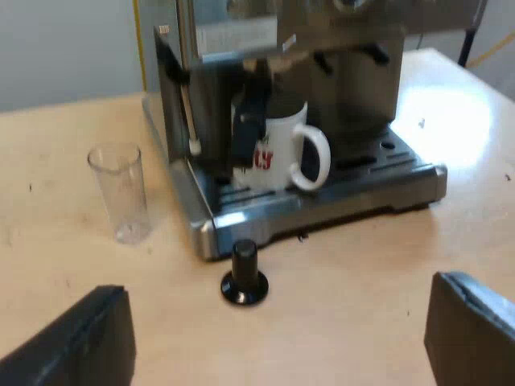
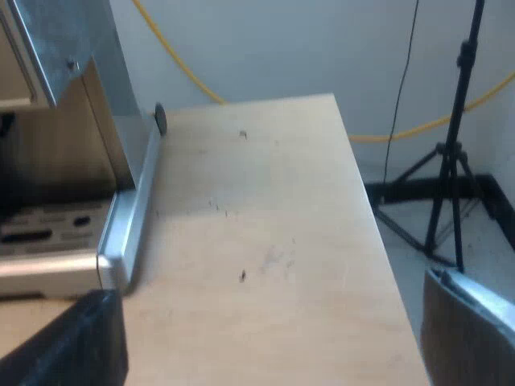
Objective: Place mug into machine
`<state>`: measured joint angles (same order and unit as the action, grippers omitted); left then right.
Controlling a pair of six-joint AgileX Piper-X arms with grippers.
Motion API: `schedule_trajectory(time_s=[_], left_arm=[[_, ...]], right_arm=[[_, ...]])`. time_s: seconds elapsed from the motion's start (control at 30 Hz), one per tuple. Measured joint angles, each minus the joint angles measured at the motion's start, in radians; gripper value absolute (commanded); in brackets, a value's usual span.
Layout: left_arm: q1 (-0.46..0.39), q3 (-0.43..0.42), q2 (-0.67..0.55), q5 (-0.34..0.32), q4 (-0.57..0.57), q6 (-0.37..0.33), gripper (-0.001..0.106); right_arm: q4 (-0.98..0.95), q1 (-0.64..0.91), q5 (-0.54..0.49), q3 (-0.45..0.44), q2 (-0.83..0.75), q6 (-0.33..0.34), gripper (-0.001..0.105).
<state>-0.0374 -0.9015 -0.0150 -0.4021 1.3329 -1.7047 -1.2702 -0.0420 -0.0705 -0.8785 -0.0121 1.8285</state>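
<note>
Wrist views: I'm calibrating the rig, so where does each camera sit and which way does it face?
Left wrist view: on the left arm, above the table, facing the espresso machine's front, with mug on its drip tray, measuring glass and tamper on the table; left tool open, empty.
Right wrist view: on the right arm, facing past the machine's drip tray across the table to a tripod; right tool open, empty.
Shared: the machine and table.

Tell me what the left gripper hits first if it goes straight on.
Probably the tamper, standing on the table between the left gripper and the espresso machine holding the mug. Depth is unclear, so it might pass above.
</note>
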Motion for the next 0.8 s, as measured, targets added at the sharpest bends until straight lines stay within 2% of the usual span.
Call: schedule_trajectory(time_s=[0.23, 0.4, 0.5, 0.67, 0.8], left_arm=[[0.0, 0.0, 0.0, 0.0, 0.007, 0.0, 0.089], [0.0, 0.025, 0.0, 0.024, -0.019, 0.0, 0.089], [0.0, 0.072, 0.0, 0.051, -0.059, 0.0, 0.089], [0.0, 0.192, 0.0, 0.149, -0.153, 0.0, 0.089], [0.0, 0.277, 0.002, 0.18, -0.202, 0.0, 0.089]], right_arm=[[-0.065, 0.0, 0.0, 0.033, 0.0, 0.003, 0.089], [0.011, 0.0, 0.014, 0.077, 0.0, 0.003, 0.089], [0.063, 0.0, 0.038, 0.107, 0.0, 0.003, 0.089], [0.147, 0.0, 0.043, 0.164, 0.0, 0.001, 0.089], [0.168, 0.0, 0.043, 0.225, 0.0, 0.001, 0.089]])
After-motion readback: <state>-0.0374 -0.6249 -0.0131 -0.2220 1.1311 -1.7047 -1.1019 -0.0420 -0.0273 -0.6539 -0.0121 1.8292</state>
